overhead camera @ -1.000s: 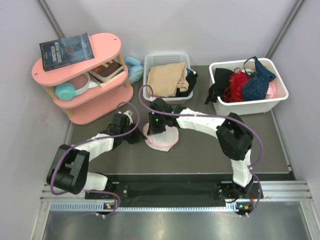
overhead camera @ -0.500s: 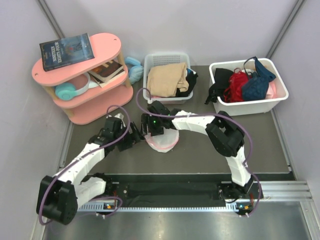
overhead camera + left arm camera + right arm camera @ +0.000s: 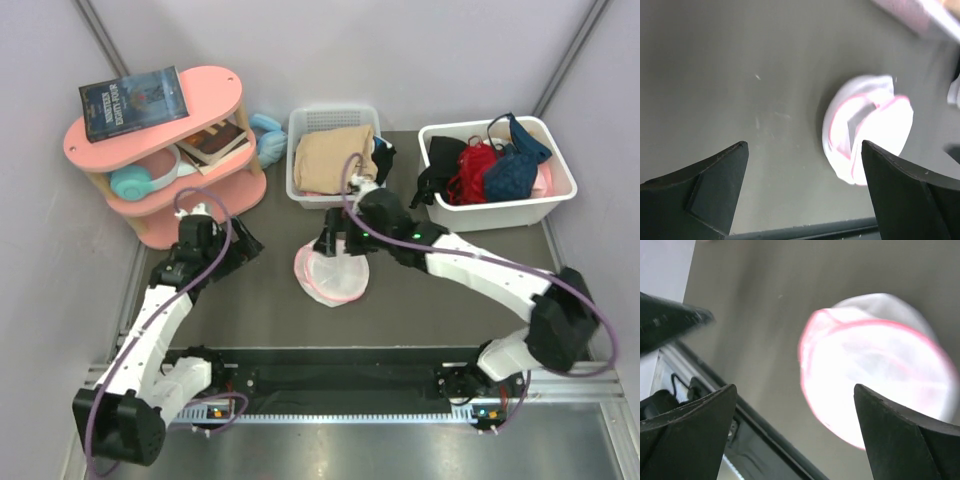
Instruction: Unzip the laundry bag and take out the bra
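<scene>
The laundry bag (image 3: 332, 276) lies flat on the dark table (image 3: 240, 300), near the middle. It is round and white with a pink zipper edge. In the left wrist view one side of the bag looks folded over, but the picture is too blurry to tell if the zipper is undone. The left gripper (image 3: 803, 146) has its two fingers spread wide and holds nothing. It is off to the left of the bag and does not touch it. The right gripper (image 3: 794, 390) also has its fingers spread wide and holds nothing. It hangs over the far left edge of the bag. The bra (image 3: 515, 163) is dark blue. It sits in the white bin (image 3: 500, 214) at the far right of the table, well away from the bag. A red garment (image 3: 472, 170) and a black garment (image 3: 436, 166) are in that bin next to it. A white basket (image 3: 300, 130) behind the bag holds a tan cloth (image 3: 330, 158). A pink shelf (image 3: 200, 215) stands at the far left with a book (image 3: 133, 101) on top.
</scene>
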You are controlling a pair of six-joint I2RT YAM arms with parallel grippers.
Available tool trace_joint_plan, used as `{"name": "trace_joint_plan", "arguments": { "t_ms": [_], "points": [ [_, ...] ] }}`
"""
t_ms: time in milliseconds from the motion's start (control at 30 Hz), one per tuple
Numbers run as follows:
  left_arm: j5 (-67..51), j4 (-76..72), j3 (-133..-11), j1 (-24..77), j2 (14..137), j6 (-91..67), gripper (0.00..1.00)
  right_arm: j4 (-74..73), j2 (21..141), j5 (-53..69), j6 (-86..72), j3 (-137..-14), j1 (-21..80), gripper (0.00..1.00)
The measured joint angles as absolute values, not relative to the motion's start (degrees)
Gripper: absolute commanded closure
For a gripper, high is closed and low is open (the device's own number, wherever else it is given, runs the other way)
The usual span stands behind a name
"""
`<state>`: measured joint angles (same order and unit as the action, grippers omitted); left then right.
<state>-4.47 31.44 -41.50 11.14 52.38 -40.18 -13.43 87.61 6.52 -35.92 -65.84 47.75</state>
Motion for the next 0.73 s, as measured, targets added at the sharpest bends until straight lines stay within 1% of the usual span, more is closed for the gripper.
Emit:
{"name": "trace_joint_plan", "arguments": {
  "t_ms": [167,233,400,500,633,733],
  "points": [
    [-8.16,32.18,-45.08,0.34,54.28,-37.12,0.01,-13.82,71.75,3.01,-34.83,-54.61,40.18,0.00],
    [-8.34,33.50,-47.13,-1.96,54.65,-36.03,0.01,-15.97,64.53,0.05,-34.20,-50.81,36.95,0.00],
    [-10.20,34.52,-51.79,-2.20,54.57,-34.20,0.01,-21.98,49.10,-7.07,-32.34,-48.03,33.23,0.00],
    [-10.70,34.92,-54.11,-2.20,54.57,-33.21,0.01,-24.51,42.22,-11.40,-31.79,-47.99,32.56,0.00],
    [-11.09,34.92,-55.00,-2.11,54.50,-32.56,0.01,-26.98,36.64,-15.94,-31.48,-46.98,32.34,0.00],
    [-11.57,34.96,-55.00,-2.11,54.50,-32.38,0.01,-28.86,35.79,-17.65,-31.40,-46.48,32.34,0.00]
  ]
}}
